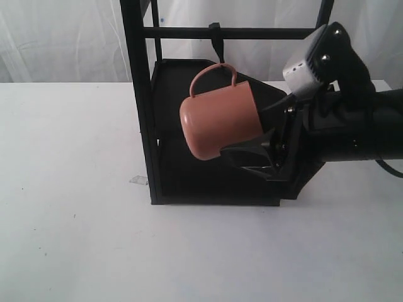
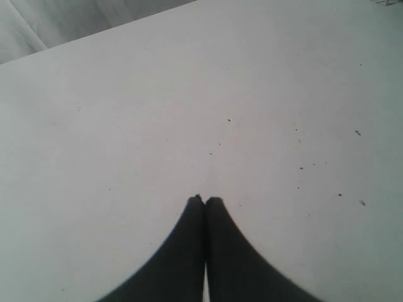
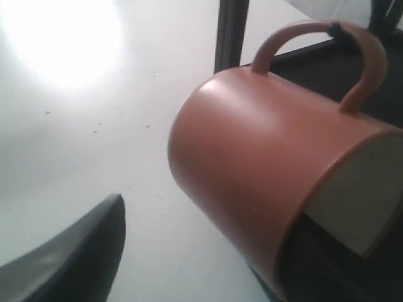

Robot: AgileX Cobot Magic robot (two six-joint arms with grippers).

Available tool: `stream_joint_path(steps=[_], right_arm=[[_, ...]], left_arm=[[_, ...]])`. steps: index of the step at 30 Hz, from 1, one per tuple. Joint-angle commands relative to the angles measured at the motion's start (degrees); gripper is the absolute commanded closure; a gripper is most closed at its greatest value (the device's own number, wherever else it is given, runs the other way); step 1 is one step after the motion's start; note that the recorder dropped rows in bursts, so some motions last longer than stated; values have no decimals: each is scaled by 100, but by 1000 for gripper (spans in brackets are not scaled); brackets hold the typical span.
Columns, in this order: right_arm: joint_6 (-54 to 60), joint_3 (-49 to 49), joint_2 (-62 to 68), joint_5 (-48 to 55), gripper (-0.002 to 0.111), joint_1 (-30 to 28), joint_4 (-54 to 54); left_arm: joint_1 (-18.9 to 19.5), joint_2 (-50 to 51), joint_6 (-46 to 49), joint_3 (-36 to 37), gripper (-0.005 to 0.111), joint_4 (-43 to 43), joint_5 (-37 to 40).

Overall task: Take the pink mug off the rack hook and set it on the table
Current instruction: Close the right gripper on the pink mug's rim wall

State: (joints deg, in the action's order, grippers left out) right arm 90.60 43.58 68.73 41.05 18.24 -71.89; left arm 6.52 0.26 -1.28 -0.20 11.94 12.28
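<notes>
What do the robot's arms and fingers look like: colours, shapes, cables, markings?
The right arm is a thick matt black tube carrying a silver-grey camera housing with dark screws; a thin black cable hangs under it. The right fingers are black wedges. The left fingers are black too, tapering with curved outer edges. No markings show.

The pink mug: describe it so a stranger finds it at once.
Find the tall black rack on the white table. From a hook on its top bar hangs the mug by its handle, tipped sideways. It is the only pink thing there.
</notes>
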Motion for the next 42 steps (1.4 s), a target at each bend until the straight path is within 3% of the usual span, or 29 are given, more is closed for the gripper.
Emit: stream_joint_path(steps=[1, 11, 19, 37, 42], right_arm=[[68, 31, 0, 67, 46, 0, -70], [68, 31, 9, -154, 47, 0, -70], [68, 31, 9, -154, 69, 0, -70], [68, 31, 170, -154, 71, 0, -80], [68, 31, 218, -154, 87, 0, -310]], left_arm=[[18, -26, -19, 20, 107, 16, -20], [18, -26, -19, 20, 107, 16, -20], [18, -26, -19, 20, 107, 16, -20], [18, -26, -19, 20, 107, 16, -20], [18, -26, -19, 20, 107, 16, -20]])
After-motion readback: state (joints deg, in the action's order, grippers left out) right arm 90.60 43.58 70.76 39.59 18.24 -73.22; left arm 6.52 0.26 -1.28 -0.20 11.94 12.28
